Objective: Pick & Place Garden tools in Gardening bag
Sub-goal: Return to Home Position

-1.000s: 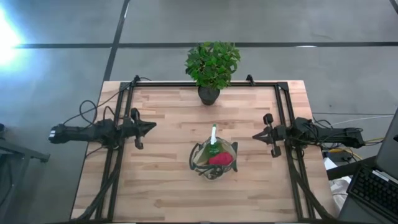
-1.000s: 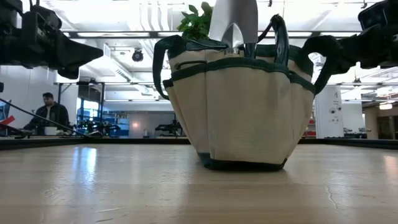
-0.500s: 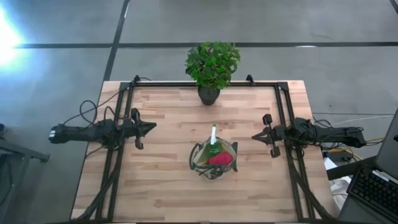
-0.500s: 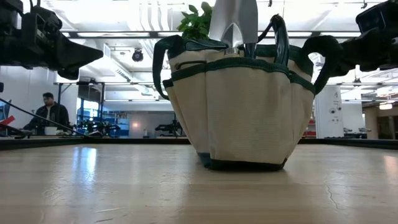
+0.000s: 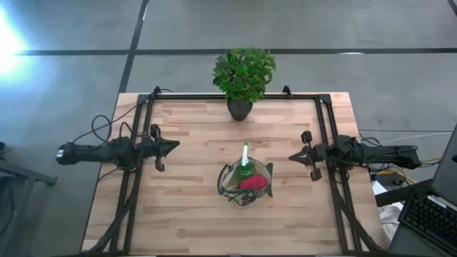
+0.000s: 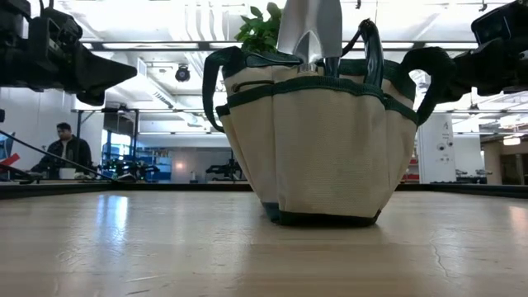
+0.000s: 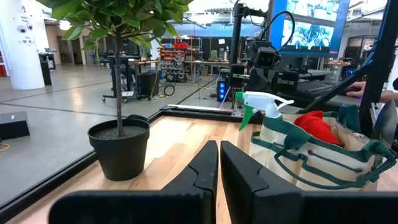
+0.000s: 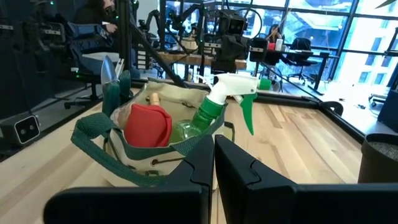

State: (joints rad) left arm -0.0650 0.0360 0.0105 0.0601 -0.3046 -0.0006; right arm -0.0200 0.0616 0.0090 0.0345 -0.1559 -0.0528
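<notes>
The khaki gardening bag (image 5: 244,184) with dark green trim stands on its base on the table's middle, toward the near side. A red glove (image 5: 252,183), a green spray bottle (image 8: 205,115) with a white head and a metal trowel blade (image 6: 311,29) stick out of it. My left gripper (image 5: 176,144) is shut and empty at the table's left side. My right gripper (image 5: 291,155) is shut and empty at the table's right side. Both hover above the table, apart from the bag.
A potted leafy plant (image 5: 243,75) in a black pot (image 7: 118,148) stands at the table's far edge, in the middle. Black frame rails (image 5: 136,178) run along the table's left, right and far sides. A person (image 6: 68,150) sits in the room behind.
</notes>
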